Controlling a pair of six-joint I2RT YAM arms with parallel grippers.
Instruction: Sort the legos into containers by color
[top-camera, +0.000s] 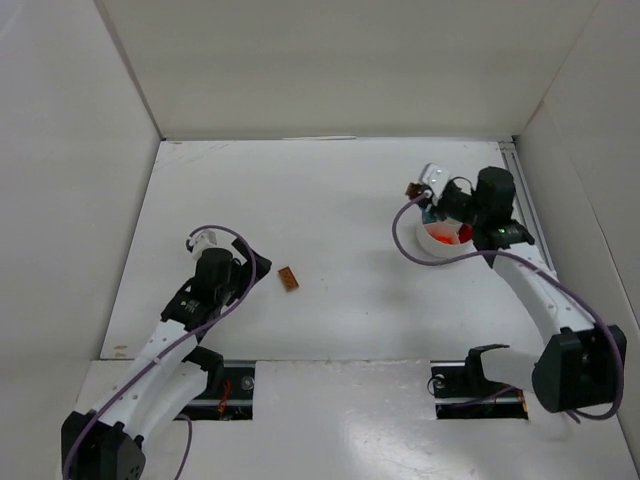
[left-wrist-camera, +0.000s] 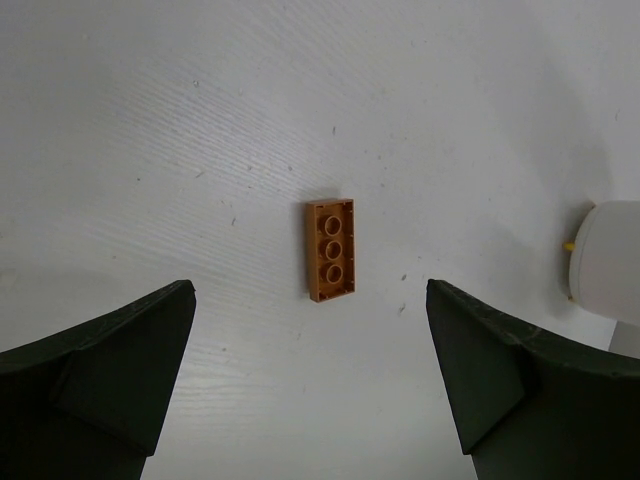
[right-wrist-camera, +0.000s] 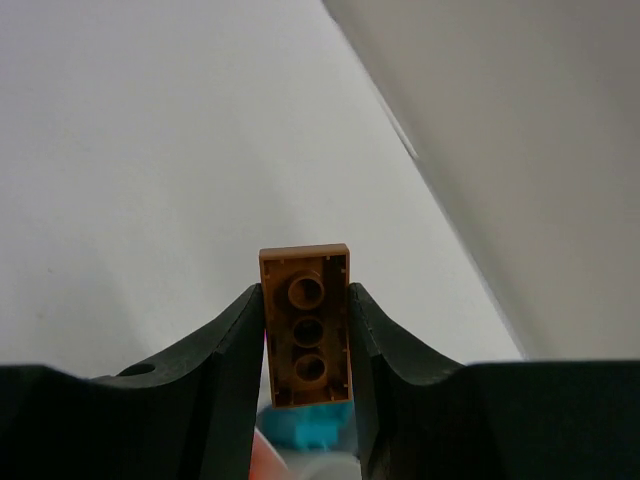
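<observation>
**A:** What's over on the left?

**B:** The left gripper (left-wrist-camera: 308, 288) is spread wide and grasps nothing. A flat orange-brown plastic lego plate (left-wrist-camera: 330, 250) lies alone on the white table (top-camera: 350, 310). In the wrist view it sits between the two fingers, touching neither.

**A:** And on the right?

**B:** The right gripper (right-wrist-camera: 305, 290) is clamped on a second orange-brown lego plate (right-wrist-camera: 306, 330). It pinches the plate by its long sides, with the ringed underside facing the camera. From above, that plate is held just past the far left rim of the small round white bowl (top-camera: 428, 256). The bowl contains red pieces (top-camera: 447, 237), and a teal piece (right-wrist-camera: 315, 432) shows below the fingers.
</observation>
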